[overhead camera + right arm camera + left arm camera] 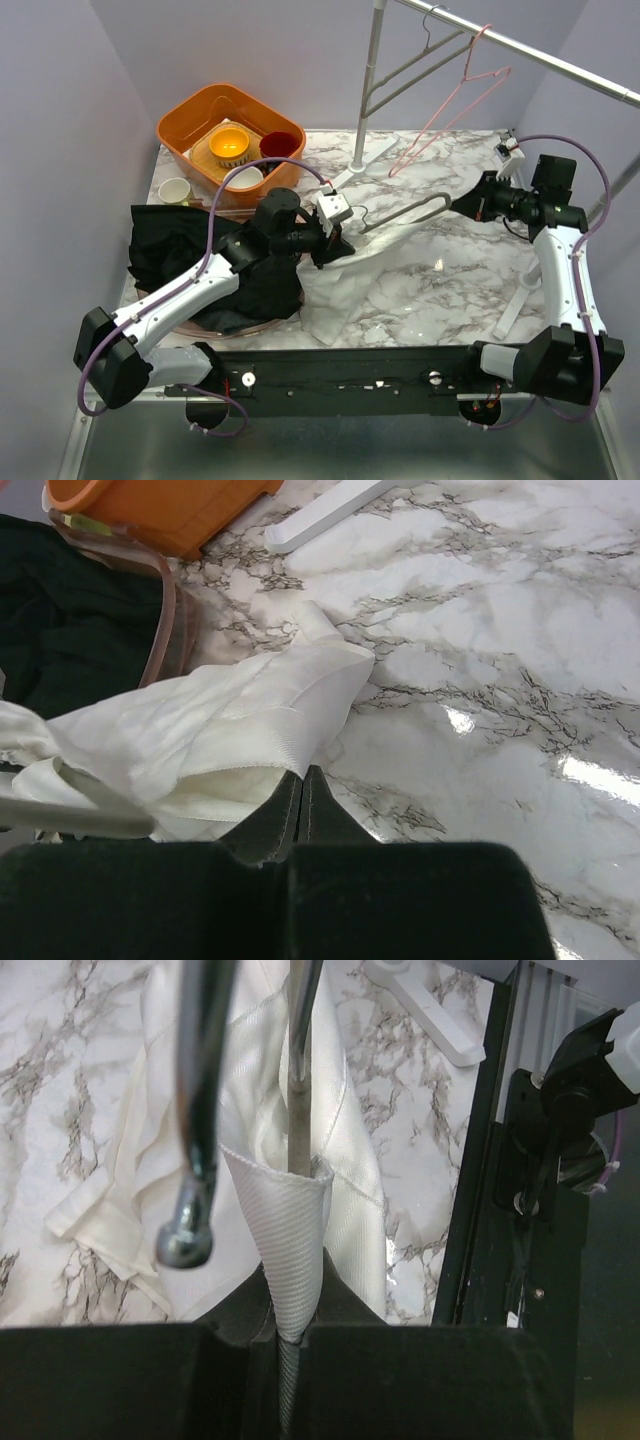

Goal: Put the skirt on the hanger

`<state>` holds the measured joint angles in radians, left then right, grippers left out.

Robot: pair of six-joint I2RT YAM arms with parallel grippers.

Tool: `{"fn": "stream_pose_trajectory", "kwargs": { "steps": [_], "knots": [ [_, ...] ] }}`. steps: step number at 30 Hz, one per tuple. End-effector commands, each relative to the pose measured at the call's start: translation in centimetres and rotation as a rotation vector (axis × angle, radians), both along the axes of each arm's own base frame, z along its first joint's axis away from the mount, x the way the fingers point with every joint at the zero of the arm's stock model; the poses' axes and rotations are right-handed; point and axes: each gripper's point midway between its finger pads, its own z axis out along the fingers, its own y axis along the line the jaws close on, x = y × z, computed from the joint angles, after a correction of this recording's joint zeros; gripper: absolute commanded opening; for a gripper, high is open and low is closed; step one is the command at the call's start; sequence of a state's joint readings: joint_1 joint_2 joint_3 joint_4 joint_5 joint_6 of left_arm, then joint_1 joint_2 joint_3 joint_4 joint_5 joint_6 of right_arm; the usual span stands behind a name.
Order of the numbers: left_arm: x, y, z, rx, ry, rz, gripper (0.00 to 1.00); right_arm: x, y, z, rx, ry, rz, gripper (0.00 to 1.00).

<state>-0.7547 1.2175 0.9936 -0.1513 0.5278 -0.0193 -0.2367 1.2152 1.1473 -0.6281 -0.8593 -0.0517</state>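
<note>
Left fingers (345, 1315) pinch the skirt (280, 1230) and hanger (298, 1110); right fingers (335, 830) are shut on the skirt's edge.

Lab booth (walled marble table (470, 262))

- Robot arms, two: left arm (190, 290), right arm (560, 270).
- White skirt (345, 290), one.
- Hangers, three: grey metal hanger (410, 212), pink hanger (430, 128), grey wire hanger (410, 64).
- Orange basin (180, 125), one.
- Dishes, four: yellow bowl (230, 145), dark red cup (279, 145), white bowl (243, 178), white cup (174, 190).
- Black garment (170, 245), one.
</note>
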Motion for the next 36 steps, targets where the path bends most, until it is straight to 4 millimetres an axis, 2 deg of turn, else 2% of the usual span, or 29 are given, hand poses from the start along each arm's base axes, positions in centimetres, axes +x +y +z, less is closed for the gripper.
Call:
{"fn": "stream_pose_trajectory", "kwargs": {
  "steps": [1,5,12,13,15,16,18,19,25,28,29,33,36],
  "knots": [
    [-1.8,-0.2,4.0,-0.143,-0.065,-0.069,0.0,2.2,-1.1,-0.4,-0.006,-0.006,-0.018,0.01],
    [-2.3,-0.1,4.4,-0.147,-0.064,-0.092,0.0,1.6,-1.0,-1.6,-0.026,0.002,0.007,0.0],
    [-2.9,0.1,3.4,-0.109,-0.029,-0.118,0.0,-0.7,0.1,-3.0,-0.052,-0.019,0.139,0.02],
    [-2.8,0.1,3.7,-0.118,-0.03,-0.113,0.0,-1.3,0.7,-3.1,-0.025,-0.022,0.186,0.11],
    [-2.7,0.0,4.2,-0.132,-0.032,-0.101,0.0,-2.2,1.2,-4.1,-0.012,-0.003,0.24,0.15],
    [-2.6,0.0,4.7,-0.144,-0.044,-0.094,0.0,-2.5,1.6,-3.9,0.01,-0.008,0.27,0.21],
    [-2.6,-0.1,5.0,-0.158,-0.035,-0.091,0.0,-3.0,1.9,-4.5,0.024,0.008,0.304,0.23],
    [-2.5,-0.3,5.3,-0.167,-0.035,-0.095,0.0,-3.2,2.2,-4.1,0.047,-0.002,0.327,0.32],
    [-2.2,-0.7,5.3,-0.175,-0.018,-0.09,0.0,-4.6,4.3,-4.1,0.096,0.004,0.451,0.51],
    [-1.9,-0.6,5.5,-0.176,-0.027,-0.077,0.0,-6.3,5.1,-4.0,0.133,0.007,0.523,0.62],
    [-1.9,-0.6,5.5,-0.177,-0.027,-0.074,0.0,-7.5,5.6,-4.2,0.129,0.005,0.569,0.65],
    [-1.3,-0.7,6.0,-0.181,-0.028,-0.045,0.0,-9.7,6.1,-4.9,0.125,-0.012,0.651,0.69],
    [-0.9,-0.8,6.7,-0.194,-0.031,-0.03,0.0,-9.3,5.8,-5.9,0.087,-0.009,0.641,0.7]
  ]
}}
